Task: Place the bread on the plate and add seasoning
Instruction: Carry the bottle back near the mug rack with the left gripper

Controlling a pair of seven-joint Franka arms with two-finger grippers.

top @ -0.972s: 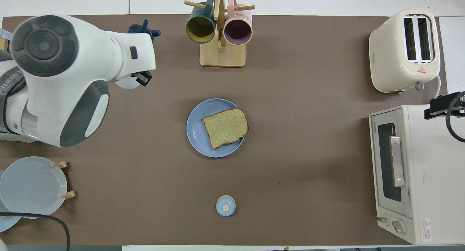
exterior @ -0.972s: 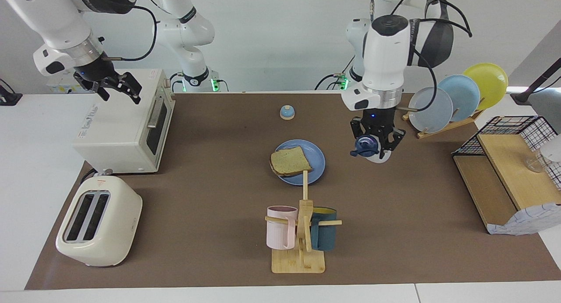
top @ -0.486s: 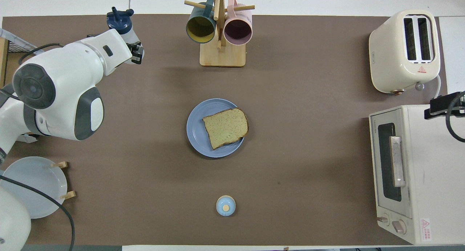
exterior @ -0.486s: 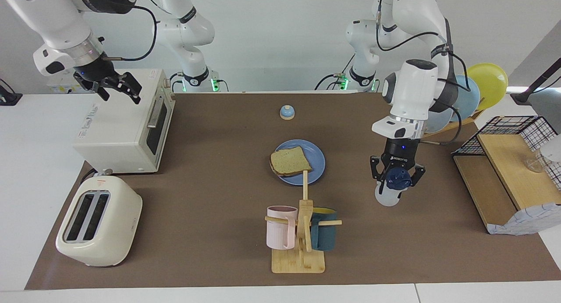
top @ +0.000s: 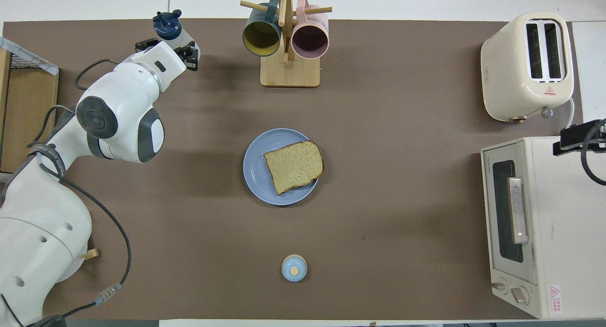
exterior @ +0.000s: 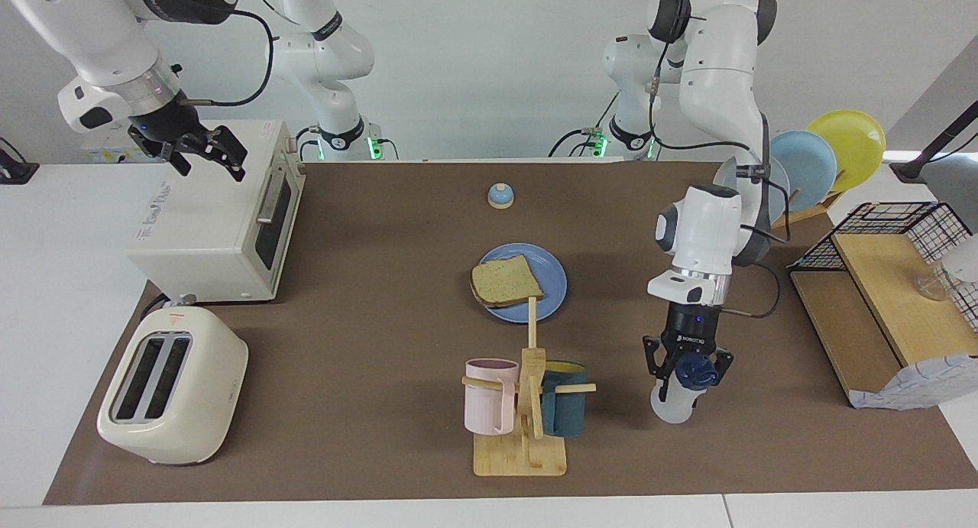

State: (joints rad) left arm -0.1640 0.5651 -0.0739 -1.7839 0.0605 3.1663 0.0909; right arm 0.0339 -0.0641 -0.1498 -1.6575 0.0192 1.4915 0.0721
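The bread (exterior: 506, 281) (top: 294, 166) lies on the blue plate (exterior: 553, 279) (top: 255, 168) at the middle of the mat, one corner over the rim. My left gripper (exterior: 688, 366) (top: 176, 45) slants down, shut on the seasoning (exterior: 675, 402) (top: 168, 28), a whitish bottle with a navy cap. The bottle hangs upright, low by the mat beside the mug rack, toward the left arm's end and farther from the robots than the plate. I cannot tell whether its base touches the mat. My right gripper (exterior: 205, 152) waits open over the toaster oven.
A wooden mug rack (exterior: 527, 406) (top: 289, 43) holds a pink and a dark teal mug. A blue-domed bell (exterior: 500, 196), a toaster oven (exterior: 214, 222), a cream toaster (exterior: 172, 387), a dish rack with plates (exterior: 810, 165) and a wooden shelf with wire basket (exterior: 879, 306) ring the mat.
My left gripper has carried the seasoning away from beside the plate, farther from the robots and lower, down to the spot beside the mug rack. The right arm has not moved.
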